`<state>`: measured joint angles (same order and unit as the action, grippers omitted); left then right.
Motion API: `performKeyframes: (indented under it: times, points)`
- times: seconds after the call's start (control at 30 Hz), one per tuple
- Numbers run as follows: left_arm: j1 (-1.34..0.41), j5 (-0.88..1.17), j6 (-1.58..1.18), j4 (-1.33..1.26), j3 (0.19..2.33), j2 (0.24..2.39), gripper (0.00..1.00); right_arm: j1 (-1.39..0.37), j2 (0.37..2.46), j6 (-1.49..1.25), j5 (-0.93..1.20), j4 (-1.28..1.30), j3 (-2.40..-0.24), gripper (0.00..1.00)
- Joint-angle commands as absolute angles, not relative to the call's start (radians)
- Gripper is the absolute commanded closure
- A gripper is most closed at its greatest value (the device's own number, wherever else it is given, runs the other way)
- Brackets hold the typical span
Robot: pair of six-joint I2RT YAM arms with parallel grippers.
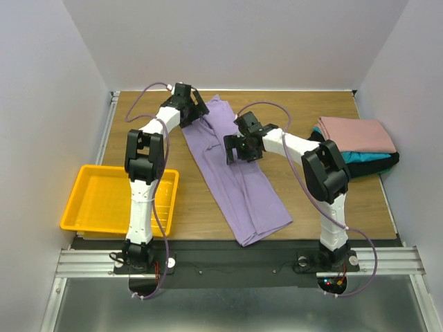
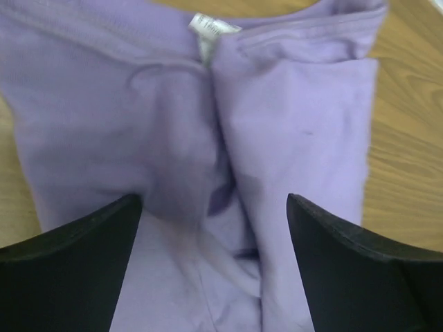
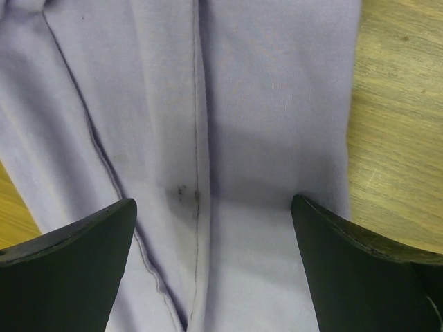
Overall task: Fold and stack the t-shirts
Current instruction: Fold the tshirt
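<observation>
The lavender-purple t-shirt [image 1: 239, 173] lies folded into a long strip, running from the far middle of the table toward the near edge. My left gripper [image 1: 196, 113] is open above its far collar end; the left wrist view shows the collar and white label [image 2: 211, 29] between my spread fingers [image 2: 69, 263]. My right gripper [image 1: 239, 147] is open over the strip's middle; the right wrist view shows the shirt's seams [image 3: 197, 138] below my fingers [image 3: 367, 270]. Neither holds cloth. A stack of folded shirts, dusty-pink [image 1: 356, 135] on teal [image 1: 363, 157] on black [image 1: 387, 163], sits at the right.
A yellow plastic tray [image 1: 104, 200] sits at the near left, beside the left arm. Bare wooden table [image 1: 297, 111] shows between the strip and the stack. White walls enclose the table on three sides.
</observation>
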<state>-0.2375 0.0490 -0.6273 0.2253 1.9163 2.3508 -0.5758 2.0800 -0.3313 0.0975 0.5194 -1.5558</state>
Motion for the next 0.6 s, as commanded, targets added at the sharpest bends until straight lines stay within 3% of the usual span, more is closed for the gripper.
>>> performKeyframes:
  times: [0.0,0.4,0.57]
  points:
    - [-0.229,0.086,-0.609,0.261,2.02,2.382,0.02,-0.574,2.05,-0.313,0.098,0.526,-1.494,0.0]
    - [-0.256,0.264,-0.673,0.282,2.362,2.681,0.01,-0.574,2.02,-0.411,0.229,0.515,-1.353,0.0]
    - [-0.267,0.299,-0.788,0.162,2.453,2.74,0.01,-0.575,2.0,-0.46,0.316,0.477,-1.312,0.0]
